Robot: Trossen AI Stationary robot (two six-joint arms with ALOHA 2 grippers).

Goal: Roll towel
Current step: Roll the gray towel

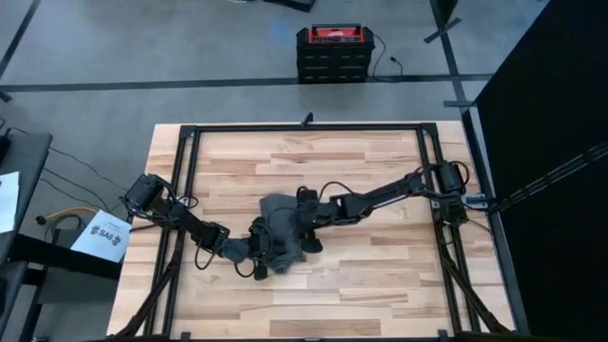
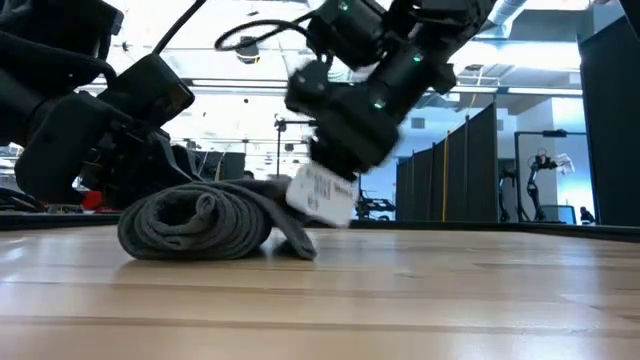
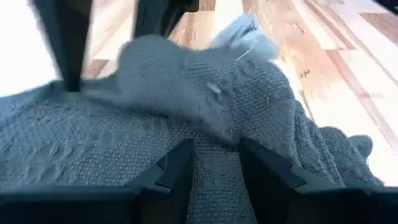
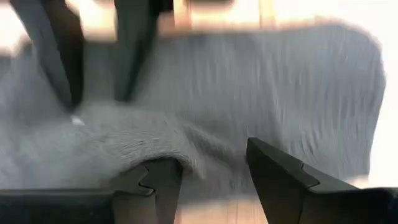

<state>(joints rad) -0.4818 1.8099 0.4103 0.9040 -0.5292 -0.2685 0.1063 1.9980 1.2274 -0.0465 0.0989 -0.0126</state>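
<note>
Towel (image 1: 278, 228): dark grey cloth, lying bunched near the middle of the wooden table (image 1: 380, 275), slightly toward 7 o'clock of centre in the high view. Low view is showing it wound into a loose spiral roll (image 2: 195, 225) with a flap trailing off toward 3 o'clock.

Left gripper (image 1: 261, 249): sitting at the towel's 7 o'clock edge. Its wrist view is showing the two fingers (image 3: 177, 171) slightly apart, pressing down into the weave; whether cloth is pinched between them, cannot tell.

Right gripper (image 1: 304, 223): reaching in from 3 o'clock, resting at the towel's 2 o'clock side. Its wrist view is showing the fingers (image 4: 273, 171) spread wider, a raised fold of cloth lying against one finger, the other over flatter cloth.

View differences: only the low view is showing the spiral end of the roll and a clear view of the towel's white label (image 2: 322, 195). Only the high view is showing the whole of a red-and-black case (image 1: 333, 52) on the floor at 12 o'clock.
</note>
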